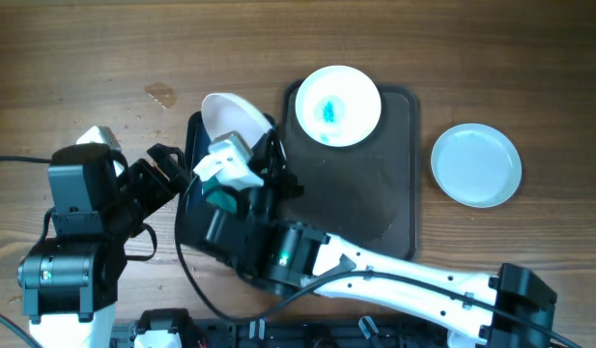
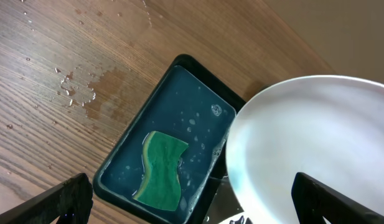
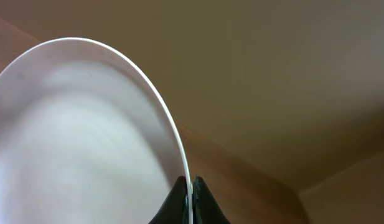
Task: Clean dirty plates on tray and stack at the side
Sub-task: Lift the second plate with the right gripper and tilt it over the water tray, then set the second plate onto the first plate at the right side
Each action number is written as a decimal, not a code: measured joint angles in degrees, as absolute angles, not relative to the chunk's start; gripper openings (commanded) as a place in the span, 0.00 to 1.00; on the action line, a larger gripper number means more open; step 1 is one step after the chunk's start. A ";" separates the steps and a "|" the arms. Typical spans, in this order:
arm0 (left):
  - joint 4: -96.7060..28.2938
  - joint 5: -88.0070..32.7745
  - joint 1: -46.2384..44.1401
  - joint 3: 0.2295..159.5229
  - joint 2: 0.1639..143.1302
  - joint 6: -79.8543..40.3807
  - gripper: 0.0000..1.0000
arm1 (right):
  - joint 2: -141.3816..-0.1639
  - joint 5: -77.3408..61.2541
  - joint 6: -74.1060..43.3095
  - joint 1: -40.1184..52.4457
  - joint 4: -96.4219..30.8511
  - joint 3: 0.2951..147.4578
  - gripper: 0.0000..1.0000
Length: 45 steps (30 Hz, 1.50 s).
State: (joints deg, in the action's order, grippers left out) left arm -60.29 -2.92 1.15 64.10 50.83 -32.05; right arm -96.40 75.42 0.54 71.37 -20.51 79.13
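Progress, as you can judge it: about a third done. One clean plate (image 1: 476, 164) lies on the table to the right of the tray (image 1: 360, 208), well apart from it, and starts the stack. One smeared plate (image 1: 337, 104) sits at the tray's far end, blue-turquoise in its centre, not yet washed. The third plate (image 1: 230, 114) is tilted up over the black basin (image 2: 181, 60), and its visible face shows no smear. Left to do: place it on the clean plate, then wash and stack the last one. Right gripper (image 3: 189, 190): fingers pinched together on the third plate's thin rim, edge-on. Left gripper (image 2: 192, 193): fingers wide apart, holding nothing, beside the basin's left edge. The green sponge (image 2: 162, 169) lies in the blue water, untouched.
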 measured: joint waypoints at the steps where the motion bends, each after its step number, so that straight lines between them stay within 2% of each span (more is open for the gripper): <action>1: -60.29 -2.92 1.15 64.10 50.83 -32.05 1.00 | -96.40 74.28 1.02 70.70 -20.51 79.13 0.04; 12: -60.29 -2.92 1.15 64.10 50.83 -32.05 1.00 | -96.38 75.85 5.78 68.97 -16.53 79.24 0.04; 15: -60.29 -2.92 1.15 64.10 50.83 -32.05 1.00 | -96.38 72.25 5.19 68.40 -17.45 79.24 0.04; 18: -60.29 -2.92 1.15 64.10 50.83 -32.05 1.00 | -96.38 68.27 -4.40 67.11 -24.43 79.48 0.04; 20: -60.29 -2.92 1.15 64.10 50.83 -32.05 1.00 | -96.38 57.36 -15.29 62.74 -30.85 79.61 0.04; 22: -60.34 -2.92 1.15 64.10 50.83 -32.05 1.00 | -96.40 45.23 -23.24 56.71 -32.82 79.61 0.04; 24: -60.42 -2.92 1.15 64.12 50.83 -32.05 1.00 | -96.40 27.00 -29.82 46.89 -33.04 79.61 0.04; 28: -60.42 -2.92 1.15 64.12 50.83 -32.05 1.00 | -93.03 1.54 -32.08 31.53 -34.85 79.61 0.04; 30: -60.42 -2.92 1.15 64.12 50.83 -32.05 1.00 | -88.51 -4.82 -31.86 24.27 -38.96 79.61 0.04; 36: -60.45 -2.92 1.15 64.12 50.83 -32.05 1.00 | -78.08 -7.49 -29.04 -0.30 -57.10 79.70 0.04; 41: -60.42 -2.92 1.15 64.12 50.83 -32.05 1.00 | -79.77 -6.07 -26.63 -21.54 -55.64 69.49 0.04; 44: -60.45 -2.92 1.15 64.12 50.83 -32.05 1.00 | -82.06 -5.78 -25.41 -28.80 -49.28 58.15 0.04; 45: -60.45 -2.92 1.15 64.12 50.83 -32.05 1.00 | -82.89 -5.67 -25.21 -30.61 -47.83 54.74 0.11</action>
State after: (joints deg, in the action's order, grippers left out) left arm -60.45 -2.92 1.15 64.12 50.83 -32.05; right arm -82.89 -5.67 -25.21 -30.61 -47.83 54.74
